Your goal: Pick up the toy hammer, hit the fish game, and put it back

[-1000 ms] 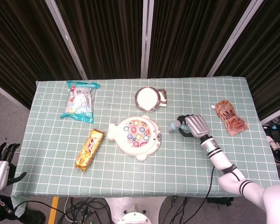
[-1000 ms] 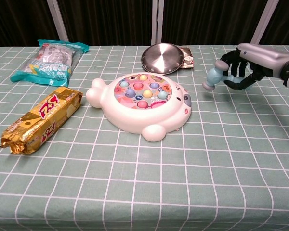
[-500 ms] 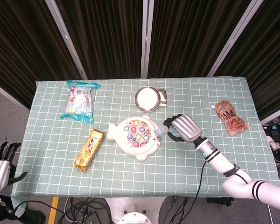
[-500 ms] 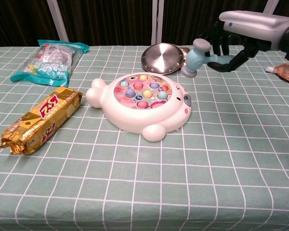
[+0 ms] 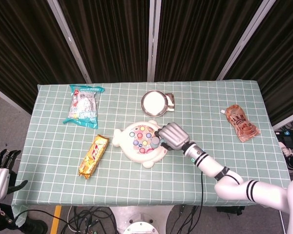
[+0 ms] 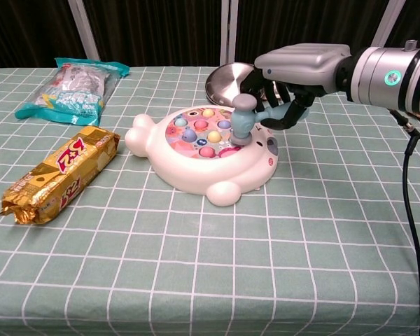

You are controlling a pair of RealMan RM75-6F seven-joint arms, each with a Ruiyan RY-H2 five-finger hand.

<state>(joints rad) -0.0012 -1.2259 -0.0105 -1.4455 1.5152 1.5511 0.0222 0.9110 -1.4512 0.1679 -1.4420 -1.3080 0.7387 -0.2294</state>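
The right hand (image 6: 294, 70) grips the toy hammer (image 6: 246, 119) by its handle; it has swung left and down from beside the steel plate (image 6: 227, 80), and the hammer head now rests on the right side of the fish game (image 6: 203, 150), where half a second ago it hung above; the left hand (image 5: 0, 168) stays off the surface (image 6: 322, 252), fingers spread, holding nothing.

The right hand (image 6: 294, 66) has swung from the right side of the counter toward its middle, carrying the toy hammer (image 6: 242, 120). The hammer's head, earlier raised and clear of the fish game (image 6: 203, 150), now rests on the game's right part.
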